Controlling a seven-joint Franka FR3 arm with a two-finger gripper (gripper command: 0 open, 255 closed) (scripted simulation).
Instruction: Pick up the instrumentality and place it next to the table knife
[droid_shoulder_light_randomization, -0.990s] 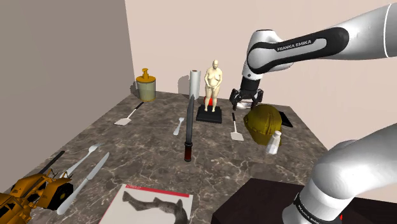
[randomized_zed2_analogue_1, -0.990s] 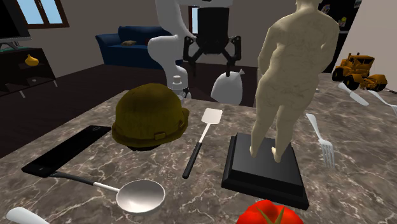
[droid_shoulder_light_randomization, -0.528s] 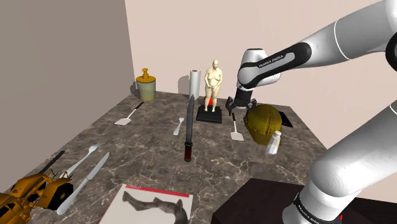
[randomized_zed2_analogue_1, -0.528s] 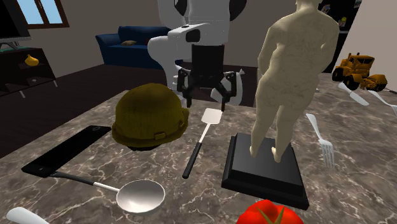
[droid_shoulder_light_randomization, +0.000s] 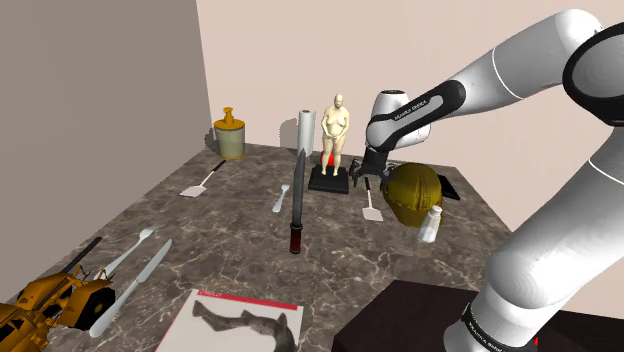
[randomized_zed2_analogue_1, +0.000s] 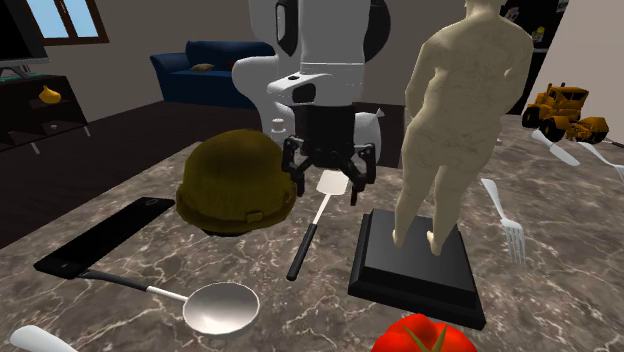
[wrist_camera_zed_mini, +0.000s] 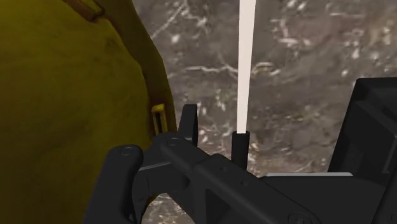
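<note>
Shoulder view: spread jaws over spatula

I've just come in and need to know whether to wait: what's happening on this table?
The white arm's black gripper hangs low over the white-bladed spatula, which lies on the dark veined tabletop between the hard hat and the statue's black base. Its fingers stand apart above the handle; nothing is grasped yet. The table knife lies far across the table, beside the toy bulldozer.
</note>
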